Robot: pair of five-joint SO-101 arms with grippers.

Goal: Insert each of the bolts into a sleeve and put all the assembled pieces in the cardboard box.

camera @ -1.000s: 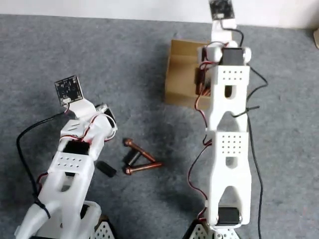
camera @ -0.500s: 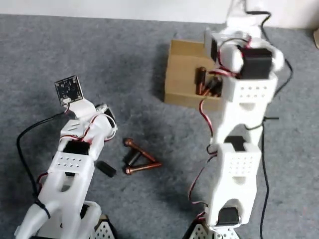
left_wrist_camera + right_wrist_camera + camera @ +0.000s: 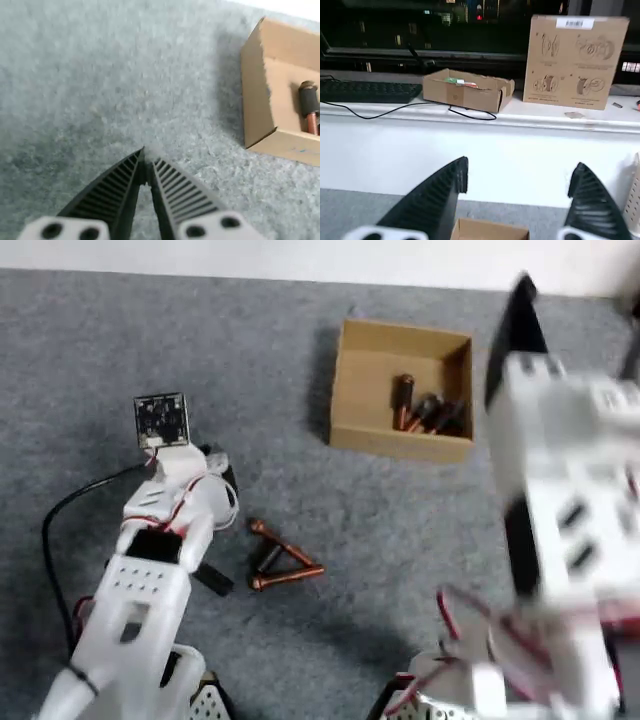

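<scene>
Right hand (image 3: 520,165) risen from cardboard box (image 3: 362,390), spread, left hand (image 3: 148,159) pressed together near bolts (image 3: 288,576)

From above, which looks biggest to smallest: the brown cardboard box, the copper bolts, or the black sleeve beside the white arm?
1. brown cardboard box
2. copper bolts, the two look about alike
3. black sleeve, shorter than a bolt

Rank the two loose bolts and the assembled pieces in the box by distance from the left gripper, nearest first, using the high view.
From the left gripper:
1. Upper bolt, on the carpet, closest.
2. Lower bolt, just below it in that view.
3. Assembled pieces, inside the cardboard box, clearly farthest.
</scene>
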